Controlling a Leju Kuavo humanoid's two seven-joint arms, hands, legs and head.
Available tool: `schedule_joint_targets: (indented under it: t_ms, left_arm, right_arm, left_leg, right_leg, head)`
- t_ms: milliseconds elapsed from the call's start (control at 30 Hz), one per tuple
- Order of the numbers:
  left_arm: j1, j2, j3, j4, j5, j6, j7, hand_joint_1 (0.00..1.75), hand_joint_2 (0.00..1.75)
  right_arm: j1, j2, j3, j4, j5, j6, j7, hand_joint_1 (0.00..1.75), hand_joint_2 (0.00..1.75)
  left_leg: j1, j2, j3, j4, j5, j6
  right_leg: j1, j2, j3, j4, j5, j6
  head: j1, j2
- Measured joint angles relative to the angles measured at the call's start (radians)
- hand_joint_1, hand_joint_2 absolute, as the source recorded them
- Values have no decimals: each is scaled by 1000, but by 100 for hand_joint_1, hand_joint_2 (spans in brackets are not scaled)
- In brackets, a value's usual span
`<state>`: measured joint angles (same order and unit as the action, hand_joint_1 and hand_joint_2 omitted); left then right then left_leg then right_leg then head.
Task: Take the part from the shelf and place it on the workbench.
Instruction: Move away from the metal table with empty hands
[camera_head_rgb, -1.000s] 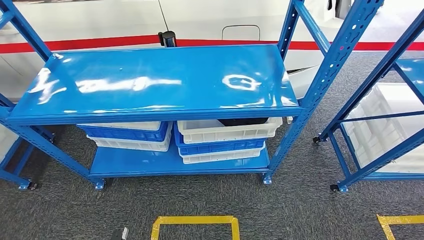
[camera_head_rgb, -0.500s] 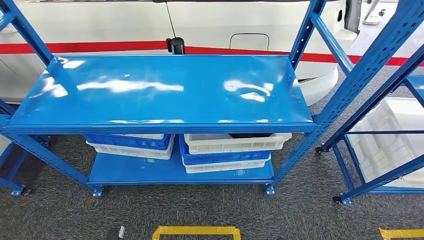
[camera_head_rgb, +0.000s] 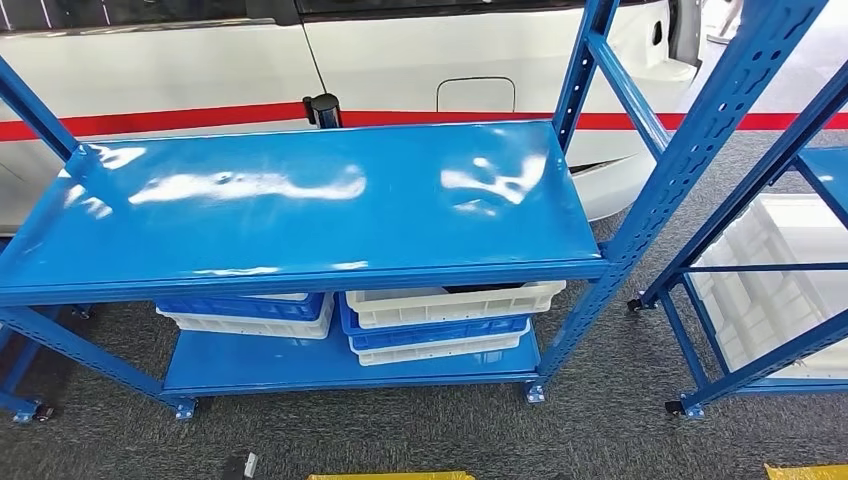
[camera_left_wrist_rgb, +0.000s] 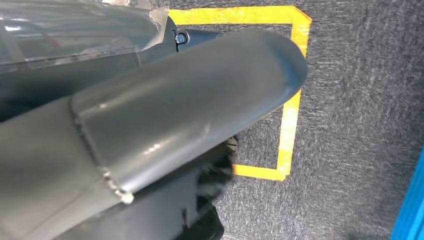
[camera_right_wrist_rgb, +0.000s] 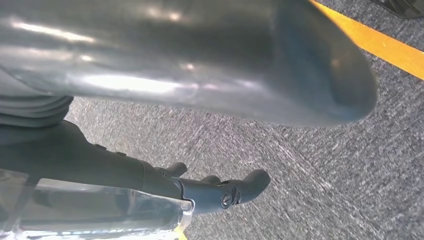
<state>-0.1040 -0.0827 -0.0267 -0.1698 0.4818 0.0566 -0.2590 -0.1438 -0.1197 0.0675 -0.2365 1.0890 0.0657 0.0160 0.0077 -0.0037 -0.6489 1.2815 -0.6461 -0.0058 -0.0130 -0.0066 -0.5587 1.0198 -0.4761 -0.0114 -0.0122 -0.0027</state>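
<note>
You are looking down at a blue shelf whose glossy top deck carries nothing but glare. On its lower deck sit two stacks of shallow bins. The left stack has a blue bin nested on a white one; what lies in them is hidden under the top deck. The right stack has a white bin uppermost, then a blue bin, then another white bin at the bottom. In the uppermost white bin you can see a dark sliver just under the deck's edge; it may be the part, but so little shows that you cannot tell its shape, which way it points or how its long axis runs. A second blue rack stands to the right, with a large white crate on its lower level. Behind the shelf is a white vehicle body with a red stripe. Grey carpet covers the floor, marked with yellow tape. Your left hand hangs over the carpet beside the tape square; you cannot tell how its fingers lie. Your right hand also hangs above the carpet, its dark fingers loosely extended with nothing in them.
</note>
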Motion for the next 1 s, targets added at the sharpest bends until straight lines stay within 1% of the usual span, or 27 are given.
schedule_joint_targets:
  t_ms: [33,67,100,133,167,200,233,267,300,333,367,400,433,533,600,633,733,767,900,1000]
  left_arm:
    - [1,0,0,0,0,0,0,0,0]
    - [2,1,0,0,0,0,0,0,0]
    - [2,1,0,0,0,0,0,0,0]
    - [1,3,0,0,0,1,0,0,0]
    - [1,4,0,0,0,2,0,0,0]
    - [1,5,0,0,0,6,4,0,0]
    - [1,6,0,0,0,14,11,0,44]
    - [1,5,-1,0,0,28,22,0,87]
    - [1,4,-1,1,0,48,36,0,131]
    - [2,4,-1,1,0,73,51,0,175]
    - [2,4,-1,1,0,101,66,0,175]
    - [4,4,0,1,-1,127,77,0,175]
    - [7,5,0,1,-2,149,87,0,175]
    - [19,8,-1,1,-2,182,103,0,175]
    - [27,9,0,1,-4,195,118,0,175]
    - [33,10,0,0,-10,200,127,0,175]
    - [57,15,0,-5,-43,193,144,0,44]
    - [64,17,0,-9,-55,187,148,0,0]
    - [88,25,0,-30,-116,153,164,0,0]
    - [110,30,0,-49,-162,127,176,0,0]
  right_arm:
    - [1,0,0,0,0,0,0,0,0]
    - [1,1,0,0,0,0,0,0,0]
    - [1,1,0,0,0,0,-1,0,0]
    - [1,2,0,0,0,0,-2,0,0]
    - [0,4,0,0,1,0,-2,0,0]
    - [0,4,-1,0,3,0,-3,0,0]
    - [-1,5,-1,0,5,0,-4,0,0]
    - [-1,5,-2,0,6,0,-4,0,0]
    - [-1,6,-4,0,5,0,-4,0,0]
    - [-1,5,-8,0,0,0,-4,0,0]
    - [-1,4,-15,0,-9,0,-4,0,0]
    - [-1,3,-25,0,-19,0,-3,0,0]
    - [-1,0,-36,0,-29,0,-3,0,44]
    - [-1,-5,-69,0,-44,-2,5,0,175]
    - [1,-8,-91,-1,-58,-5,22,0,175]
    - [6,-9,-101,-2,-72,-6,32,0,131]
    - [29,-4,-117,-9,-139,-12,44,0,0]
    - [37,-1,-119,-11,-165,-13,45,0,0]
    - [71,13,-120,-25,-296,-20,43,0,0]
    - [99,24,-120,-38,-396,-24,38,0,0]
  left_leg:
    - [0,0,-12,-10,15,3]
    - [0,0,-9,-50,50,7]
    - [-2,1,9,-111,97,14]
    - [-5,2,26,-166,129,22]
    - [-9,2,40,-206,137,28]
    - [-13,1,48,-229,138,34]
    - [-16,0,50,-234,134,37]
    - [-16,-2,54,-240,144,36]
    - [-15,-1,59,-246,164,32]
    - [-15,-1,63,-250,176,29]
    - [-15,-1,67,-252,180,26]
    - [-17,-1,68,-252,178,27]
    - [-18,-2,68,-252,176,31]
    - [-18,-3,69,-253,173,36]
    - [-18,-4,69,-252,171,40]
    - [-18,-4,69,-252,170,41]
    - [-19,-4,70,-252,166,45]
    - [-19,-4,70,-252,166,46]
    - [-19,-4,74,-252,161,48]
    - [-19,-4,79,-252,157,47]
  right_leg:
    - [1,1,3,0,-4,0]
    - [1,3,7,0,-7,1]
    - [2,3,11,0,-10,3]
    - [4,5,16,0,-14,6]
    - [5,6,19,0,-16,9]
    - [6,7,20,0,-19,14]
    - [8,8,20,-1,-22,19]
    - [11,8,20,-2,-26,20]
    - [13,8,21,-3,-28,18]
    - [15,8,24,-6,-30,16]
    - [18,7,28,-7,-32,14]
    - [18,7,31,-11,-31,15]
    - [18,7,34,-14,-32,17]
    - [19,7,40,-23,-33,21]
    - [20,7,42,-25,-33,21]
    - [20,7,43,-27,-33,22]
    - [19,7,46,-30,-35,24]
    - [19,7,47,-30,-35,25]
    - [17,7,48,-30,-39,31]
    - [15,7,51,-30,-42,35]
  head:
    - [0,0]
    - [0,0]
    - [0,0]
    - [1,0]
    - [0,0]
    - [1,0]
    - [1,0]
    - [1,0]
    - [1,0]
    - [2,0]
    - [2,0]
    - [2,0]
    - [2,0]
    - [3,0]
    - [3,0]
    - [3,0]
    - [3,0]
    - [3,0]
    - [2,0]
    - [2,0]
